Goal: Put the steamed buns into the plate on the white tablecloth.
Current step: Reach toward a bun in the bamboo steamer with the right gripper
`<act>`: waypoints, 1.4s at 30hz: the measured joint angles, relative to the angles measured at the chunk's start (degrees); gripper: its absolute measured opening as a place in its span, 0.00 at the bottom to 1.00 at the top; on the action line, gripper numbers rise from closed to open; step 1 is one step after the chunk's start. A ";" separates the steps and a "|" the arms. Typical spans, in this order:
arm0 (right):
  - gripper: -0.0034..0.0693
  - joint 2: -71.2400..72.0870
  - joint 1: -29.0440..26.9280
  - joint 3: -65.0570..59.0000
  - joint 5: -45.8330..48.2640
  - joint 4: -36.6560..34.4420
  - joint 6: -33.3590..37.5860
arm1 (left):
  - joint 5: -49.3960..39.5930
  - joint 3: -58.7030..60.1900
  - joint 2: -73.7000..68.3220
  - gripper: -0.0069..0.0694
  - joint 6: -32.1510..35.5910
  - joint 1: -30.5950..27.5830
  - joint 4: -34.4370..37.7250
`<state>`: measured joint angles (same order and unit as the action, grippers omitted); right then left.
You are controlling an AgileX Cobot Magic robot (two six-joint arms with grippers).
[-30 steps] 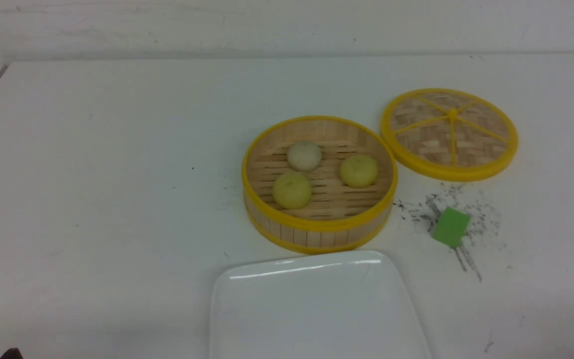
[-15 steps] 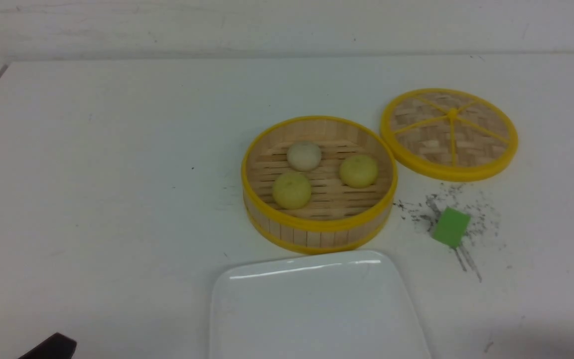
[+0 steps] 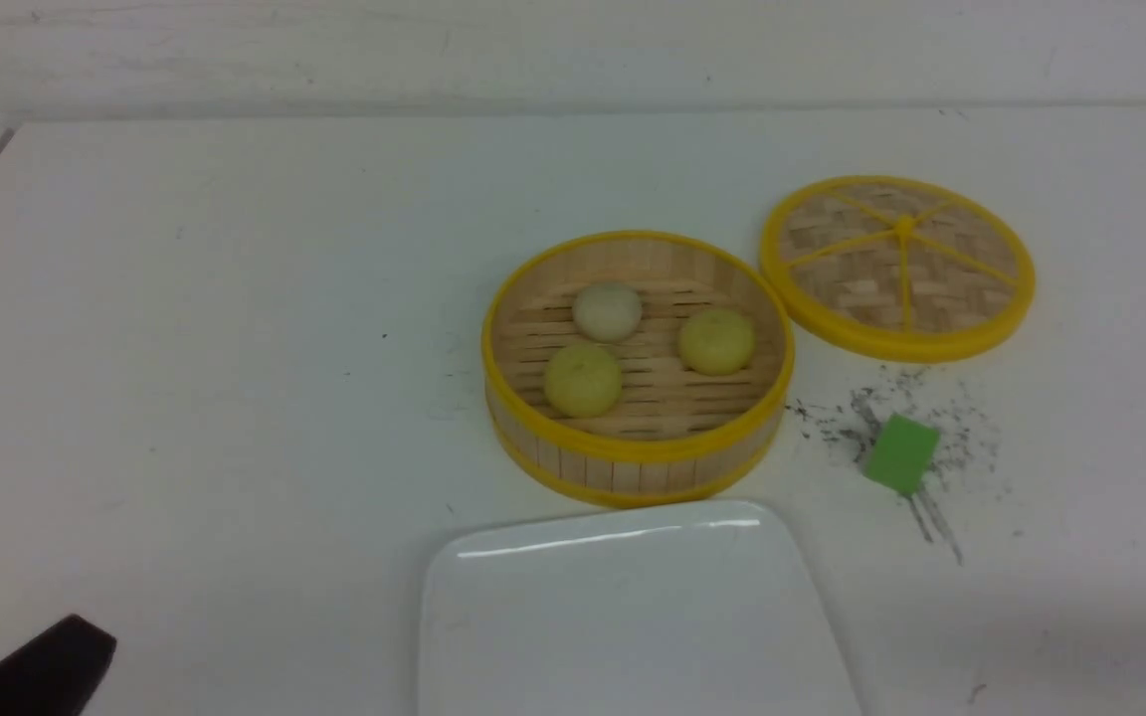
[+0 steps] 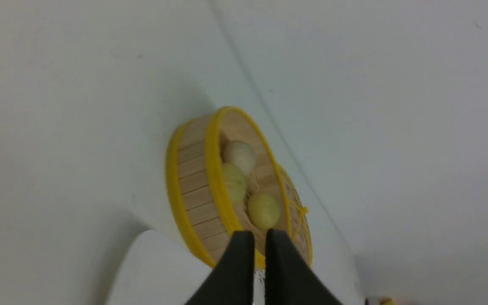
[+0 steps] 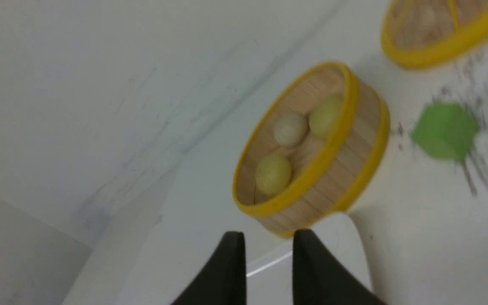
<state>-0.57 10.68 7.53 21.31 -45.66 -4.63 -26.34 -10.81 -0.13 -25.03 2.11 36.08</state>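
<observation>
The steamed buns (image 3: 583, 379) are sitting in the bamboo steamer (image 3: 633, 467) at frame centre, just above the plate (image 3: 633, 617) at bottom centre. The left gripper (image 4: 259, 234) is hanging almost pinched together, empty; the right gripper (image 5: 268, 233) is hanging parted, empty.

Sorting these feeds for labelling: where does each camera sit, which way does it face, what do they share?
Front: between the arms, facing forward at steamer, lid, plate; left arm's dark tip shows.
Left wrist: on that wrist, facing the steamer past the left gripper.
Right wrist: likewise, past the right gripper, steamer and green block.
Shared: steamer holding three steamed buns.
</observation>
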 joint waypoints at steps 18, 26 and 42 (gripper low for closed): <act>0.04 -51.19 0.00 30.13 30.68 28.79 5.29 | -32.19 -20.76 -42.80 0.10 21.64 0.00 -13.55; 0.15 -69.50 2.96 36.99 28.06 2.18 34.31 | -31.27 -20.76 -52.74 0.19 27.54 0.00 -10.84; 0.56 -104.93 11.44 75.93 20.50 25.27 25.25 | -30.51 -20.93 -54.46 0.38 27.79 0.00 -10.84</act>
<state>-105.51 22.12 83.46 41.81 -20.39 20.62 -56.84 -31.74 -54.59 2.75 2.11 25.24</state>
